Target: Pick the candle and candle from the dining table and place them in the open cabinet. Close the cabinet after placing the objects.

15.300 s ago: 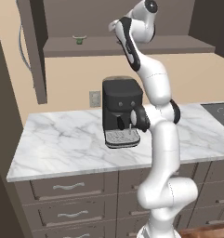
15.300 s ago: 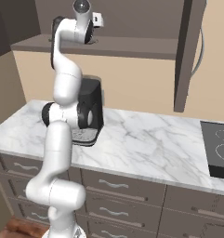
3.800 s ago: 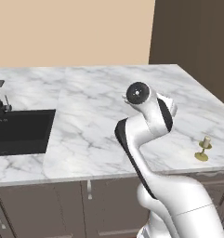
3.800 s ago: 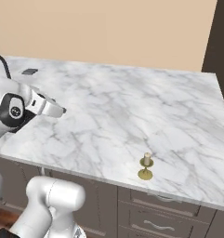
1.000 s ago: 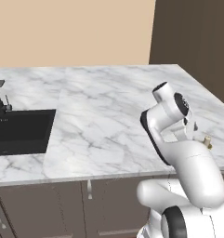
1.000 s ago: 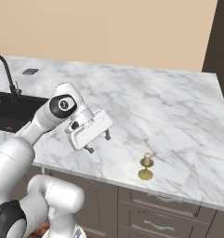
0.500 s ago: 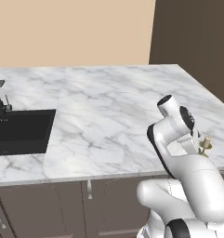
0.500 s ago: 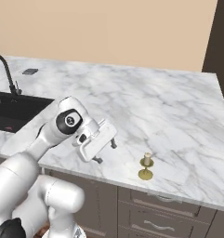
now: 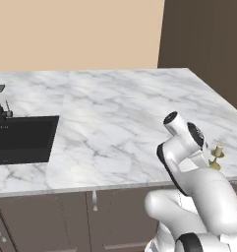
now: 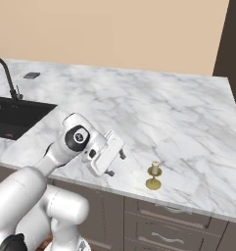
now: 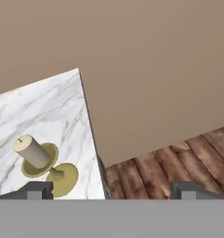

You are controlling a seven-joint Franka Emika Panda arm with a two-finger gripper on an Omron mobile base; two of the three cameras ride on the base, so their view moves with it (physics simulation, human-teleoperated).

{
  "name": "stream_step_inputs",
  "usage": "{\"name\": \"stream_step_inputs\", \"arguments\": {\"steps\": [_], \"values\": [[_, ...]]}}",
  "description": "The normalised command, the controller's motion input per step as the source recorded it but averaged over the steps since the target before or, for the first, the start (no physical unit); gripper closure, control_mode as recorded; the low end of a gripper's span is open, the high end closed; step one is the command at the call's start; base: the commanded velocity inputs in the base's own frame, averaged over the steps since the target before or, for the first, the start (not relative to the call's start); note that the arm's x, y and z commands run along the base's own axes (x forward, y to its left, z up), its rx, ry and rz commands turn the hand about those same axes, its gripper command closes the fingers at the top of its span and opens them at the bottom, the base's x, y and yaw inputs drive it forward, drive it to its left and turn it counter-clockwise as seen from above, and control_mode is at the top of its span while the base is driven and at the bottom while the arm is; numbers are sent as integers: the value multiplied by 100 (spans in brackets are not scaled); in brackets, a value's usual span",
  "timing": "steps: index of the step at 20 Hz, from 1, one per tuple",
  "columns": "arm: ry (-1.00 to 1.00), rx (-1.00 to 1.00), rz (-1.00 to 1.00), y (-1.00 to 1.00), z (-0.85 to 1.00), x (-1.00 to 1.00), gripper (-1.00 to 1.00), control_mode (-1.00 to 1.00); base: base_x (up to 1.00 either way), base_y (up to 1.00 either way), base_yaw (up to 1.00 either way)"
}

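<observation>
Left base view: one candle point(image 9: 218, 153) stands near the right front edge of the dining table point(image 9: 120, 113), half hidden behind the arm's bent wrist. Since half a second ago the wrist has moved slightly lower, closer to the candle.

Right base view: one candle point(image 10: 154, 174) on a gold holder sits by the table's front edge. The gripper point(image 10: 115, 162) hangs just left of it, jaws spread wide and holding nothing, nearer the candle than before.

Hand view: one candle point(image 11: 32, 153) appears beside the left fingertip point(image 11: 35, 188), at the table's corner over the wooden floor point(image 11: 178, 158).
</observation>
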Motion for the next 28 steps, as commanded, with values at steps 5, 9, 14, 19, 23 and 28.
{"name": "stream_step_inputs", "arguments": {"steps": [5,9,14,19,23,28], "values": [[6,-3,8,-22,-18,25,-100,-100,0,0,0],[7,-6,1,-12,-24,27,-100,-100,0,0,0],[14,-1,0,-19,-21,30,-100,-100,0,0,0],[20,0,0,-26,-9,28,-100,-100,0,0,0],[12,-1,0,-28,-5,10,-100,-100,0,0,0],[7,-5,0,-19,-16,4,-100,-100,0,0,0]]}}
